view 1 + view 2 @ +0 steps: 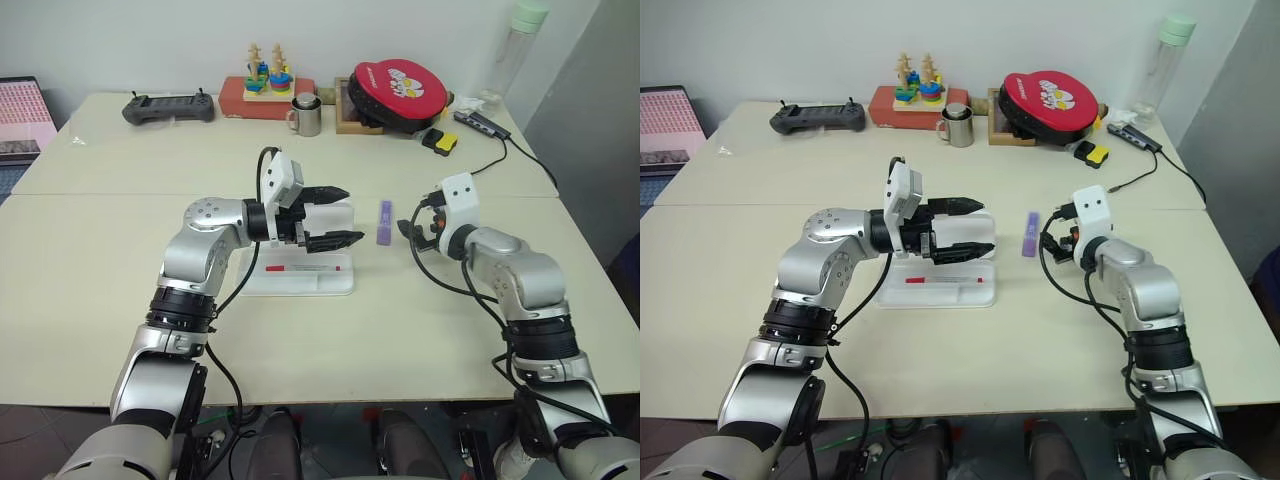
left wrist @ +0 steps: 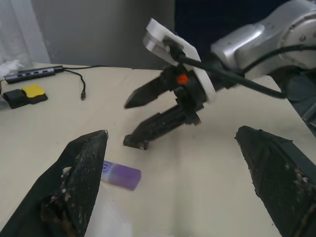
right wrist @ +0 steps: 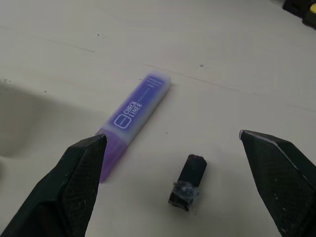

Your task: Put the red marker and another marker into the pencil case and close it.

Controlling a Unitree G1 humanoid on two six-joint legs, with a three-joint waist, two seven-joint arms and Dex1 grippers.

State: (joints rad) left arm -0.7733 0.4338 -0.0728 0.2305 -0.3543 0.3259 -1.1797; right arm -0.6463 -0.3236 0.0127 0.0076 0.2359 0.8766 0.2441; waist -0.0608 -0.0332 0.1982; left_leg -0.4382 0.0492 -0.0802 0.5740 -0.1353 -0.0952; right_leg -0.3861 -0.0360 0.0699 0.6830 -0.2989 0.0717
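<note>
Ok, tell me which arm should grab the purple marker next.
Right. The right gripper is open beside the purple marker on the table; the left gripper hovers open over the pencil case, where the red marker already lies.

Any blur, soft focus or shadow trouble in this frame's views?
Left wrist view: its own near fingers look soft; the purple marker stays recognisable. Right wrist view: marker label legible, the end nearest the camera blurred; the small dark block casts hardly any shadow. Head views: even light, soft shadow under the left gripper on the pencil case.
</note>
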